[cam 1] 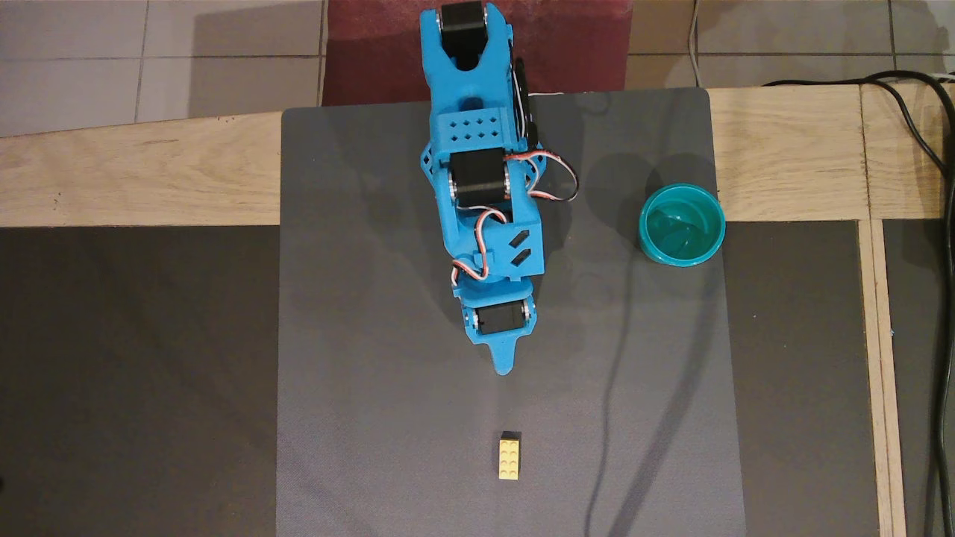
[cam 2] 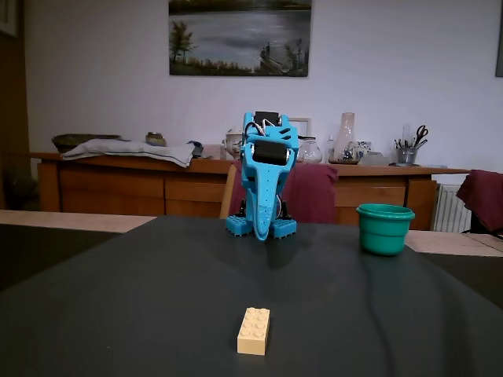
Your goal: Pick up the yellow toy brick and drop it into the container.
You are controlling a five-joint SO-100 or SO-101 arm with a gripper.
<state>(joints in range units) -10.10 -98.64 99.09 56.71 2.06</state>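
Note:
The yellow toy brick [cam 1: 509, 458] lies flat, studs up, on the grey mat near its front edge, also seen low in the fixed view [cam 2: 254, 331]. The container, a teal-green cup [cam 1: 646, 240], stands upright at the mat's right edge, on the right in the fixed view [cam 2: 384, 234]. My blue arm is folded back over the mat's rear half. Its gripper [cam 1: 505, 365] points toward the brick, shut with nothing in it, a good hand's width short of the brick. In the fixed view the gripper [cam 2: 263, 234] hangs low over the mat, far behind the brick.
The grey mat [cam 1: 373, 388] lies across a wooden table [cam 1: 149, 179] with darker mats on both sides. Black cables [cam 1: 944, 298] run along the far right edge. A dark red chair [cam 2: 310, 192] and a sideboard [cam 2: 118, 184] stand behind the table.

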